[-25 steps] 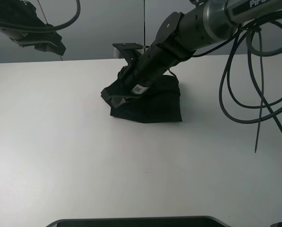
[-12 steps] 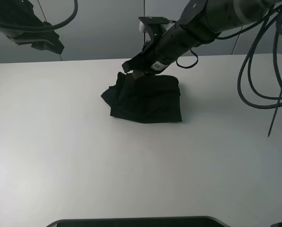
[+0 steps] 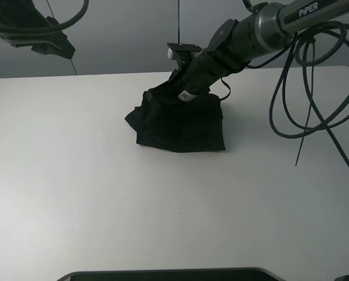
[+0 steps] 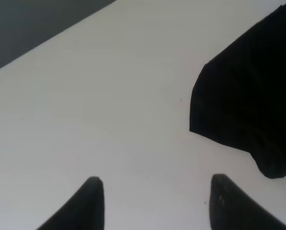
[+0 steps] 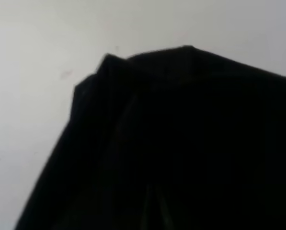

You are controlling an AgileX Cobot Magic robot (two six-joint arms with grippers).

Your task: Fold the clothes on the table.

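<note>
I kept the right pincer (image 3: 175, 93) low on the far edge of the folded black T-shirt (image 3: 180, 124), mid-worktop (image 3: 75, 175), its grip hidden from me, while the left pincer (image 4: 152, 201) hung open, clear aside.

The right arm (image 3: 244, 38) is black with a grey tube lettered "PiPER" in white. Black cables (image 3: 314, 99) loop beside it. The left hand (image 4: 152, 206) has two dark, pointed fingers.

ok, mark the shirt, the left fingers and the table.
shirt (image 3: 183, 126): exterior high view, middle of the folded bundle.
left fingers (image 4: 92, 203): left wrist view, one dark fingertip.
table (image 3: 75, 175): exterior high view, bare white top.
</note>
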